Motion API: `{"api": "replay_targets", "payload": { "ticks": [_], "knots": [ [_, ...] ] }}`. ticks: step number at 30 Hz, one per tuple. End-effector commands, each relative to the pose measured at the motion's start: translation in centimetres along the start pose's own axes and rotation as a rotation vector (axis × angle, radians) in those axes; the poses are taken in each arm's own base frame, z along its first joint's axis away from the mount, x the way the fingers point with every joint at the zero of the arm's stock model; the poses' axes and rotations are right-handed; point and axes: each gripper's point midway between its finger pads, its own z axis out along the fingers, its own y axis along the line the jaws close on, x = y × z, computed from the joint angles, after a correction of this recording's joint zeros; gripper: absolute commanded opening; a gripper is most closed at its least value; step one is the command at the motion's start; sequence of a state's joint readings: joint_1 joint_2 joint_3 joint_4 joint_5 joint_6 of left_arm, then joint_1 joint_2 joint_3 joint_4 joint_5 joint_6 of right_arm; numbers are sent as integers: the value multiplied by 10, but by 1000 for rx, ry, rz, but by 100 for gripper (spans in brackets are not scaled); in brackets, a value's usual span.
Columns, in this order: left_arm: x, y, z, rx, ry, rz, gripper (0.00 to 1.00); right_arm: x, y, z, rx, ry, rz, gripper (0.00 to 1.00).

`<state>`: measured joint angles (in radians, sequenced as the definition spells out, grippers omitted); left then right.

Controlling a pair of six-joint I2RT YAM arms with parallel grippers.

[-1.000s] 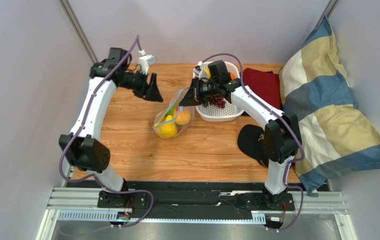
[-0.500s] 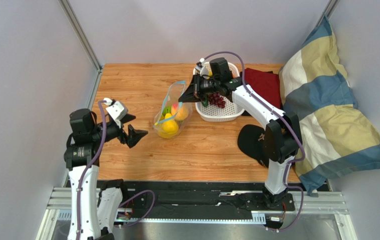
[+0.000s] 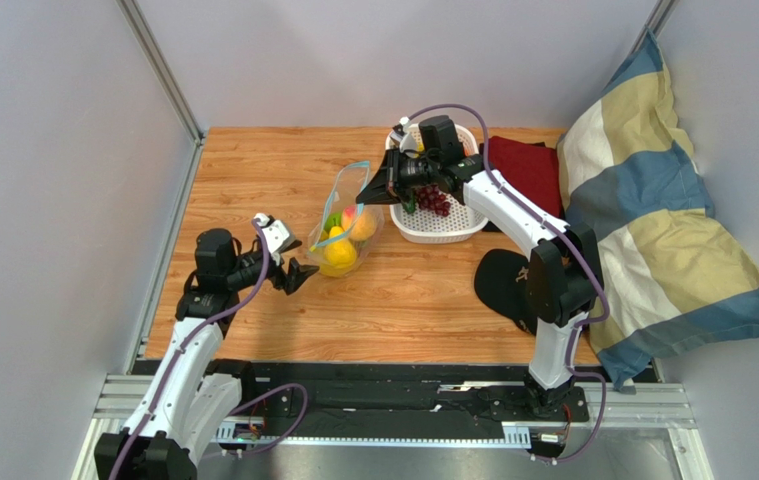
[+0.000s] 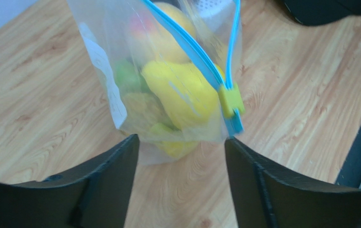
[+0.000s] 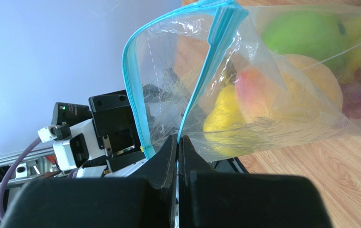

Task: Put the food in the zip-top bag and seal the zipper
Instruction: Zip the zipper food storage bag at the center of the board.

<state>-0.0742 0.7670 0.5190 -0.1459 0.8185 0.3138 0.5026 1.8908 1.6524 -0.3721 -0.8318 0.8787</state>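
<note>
— Bag (image 3: 345, 228)?
— Standing on the table (image 3: 253, 170) beside the basket (image 3: 443, 237), fruit (image 4: 182, 95) inside, mouth open.
— Your grippers?
— My right gripper (image 5: 178, 141) is pinched tight on the zipper (image 5: 132, 95) strip; my left gripper (image 4: 182, 142) gapes wide, empty, near the bag's slider end.

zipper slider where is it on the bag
Left wrist view, right of centre: the yellow slider sits at the zipper's end nearest the left gripper.

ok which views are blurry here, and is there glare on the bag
Left wrist view: the clear crinkly zip-top bag and yellow fruit inside look soft; right wrist view: the black right pincer is a dark unfocused mass, the bag sharper; top external view: crisp, evenly lit, no strong glare.
</note>
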Motion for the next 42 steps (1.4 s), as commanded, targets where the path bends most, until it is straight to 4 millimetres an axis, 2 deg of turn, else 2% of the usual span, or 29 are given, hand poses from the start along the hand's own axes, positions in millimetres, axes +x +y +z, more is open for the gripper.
{"api": "replay_targets", "payload": {
  "ticks": [1,8,13,14,15,16,17,19,20,21,22,23,25,26,28,29,31,34,35,37,41,42],
  "knots": [
    [-36,22,14,-83,-122,53,69,-6,27,-13,-56,-42,-70,0],
    [-39,24,19,-72,-135,56,35,-8,24,-14,-48,-49,-68,0],
    [-55,23,19,-58,-169,52,30,-9,22,-12,-45,-51,-74,0],
    [-58,24,19,-56,-170,54,8,-10,21,-12,-46,-50,-84,0],
    [-56,25,20,-54,-159,48,0,-12,22,-11,-50,-49,-92,0],
    [-54,24,20,-51,-149,43,0,-12,23,-13,-56,-46,-107,0],
    [-56,24,20,-45,-151,60,0,-14,21,-16,-50,-48,-142,7],
    [-57,21,19,-30,-147,66,0,-21,29,-24,-55,-59,-243,16],
    [-62,21,18,-27,-154,73,0,-21,26,-31,-29,-50,-266,25],
    [-64,20,17,-25,-156,75,0,-25,30,-37,-26,-59,-408,29],
    [-62,17,17,-11,-149,68,0,-24,33,-44,-19,-57,-460,35],
    [-67,14,16,9,-156,84,0,-19,29,-50,3,-35,-492,48],
    [-68,12,15,24,-149,88,0,-15,32,-63,10,-37,-649,61],
    [-71,11,14,31,-151,113,0,-11,33,-66,11,-29,-692,71],
    [-68,9,14,47,-135,126,0,-8,32,-71,1,-31,-839,78],
    [-70,8,13,56,-129,145,0,-8,41,-74,-19,-47,-920,85],
    [-68,7,13,65,-116,142,0,-7,50,-75,-64,-52,-1051,89],
    [-71,4,11,87,-111,151,0,-1,77,-69,-173,-37,-1176,89],
    [-73,3,11,92,-115,157,0,3,92,-64,-201,-37,-1250,86],
    [-73,3,10,95,-112,162,0,8,99,-52,-221,-22,-1324,82],
    [-73,2,10,99,-113,182,0,42,119,-22,-309,1,-1584,74],
    [-74,2,10,98,-114,183,0,50,115,-15,-319,14,-1608,73]
  ]
}}
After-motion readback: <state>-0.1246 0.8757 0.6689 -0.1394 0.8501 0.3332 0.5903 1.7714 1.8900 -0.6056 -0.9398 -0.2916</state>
